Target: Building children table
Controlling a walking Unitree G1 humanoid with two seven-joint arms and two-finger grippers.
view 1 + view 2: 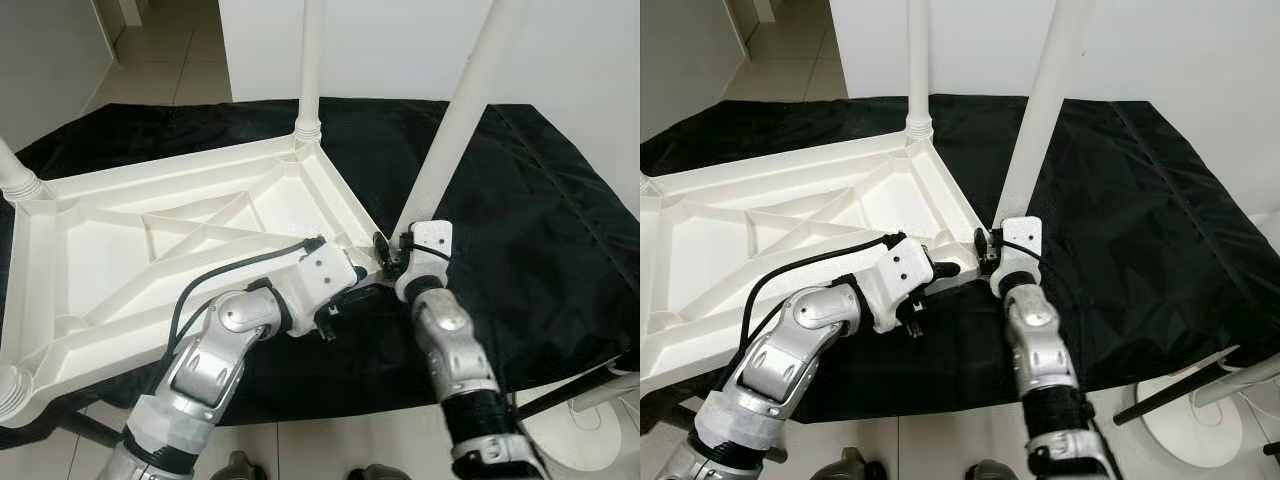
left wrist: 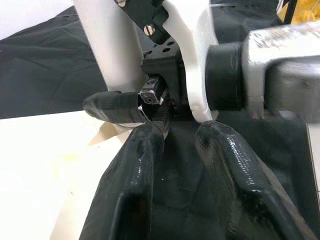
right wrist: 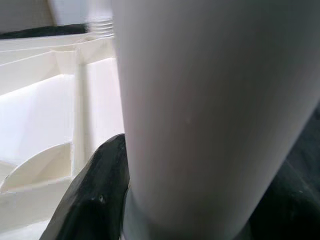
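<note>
right gripper clamped round the base of a tilted white table leg at the near right corner of the upside-down white tabletop. left gripper just beside it at that corner edge, fingers slightly apart, holding nothing. tabletop lies on a black cloth over the bench. another leg stands upright at the far corner. white stand base on the tiled floor at right.

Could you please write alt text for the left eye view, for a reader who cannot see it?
The right end effector grips the base of a tilted white leg at the near corner of an upturned white tabletop lying on a black cloth. The left end effector reaches to the same corner.
</note>
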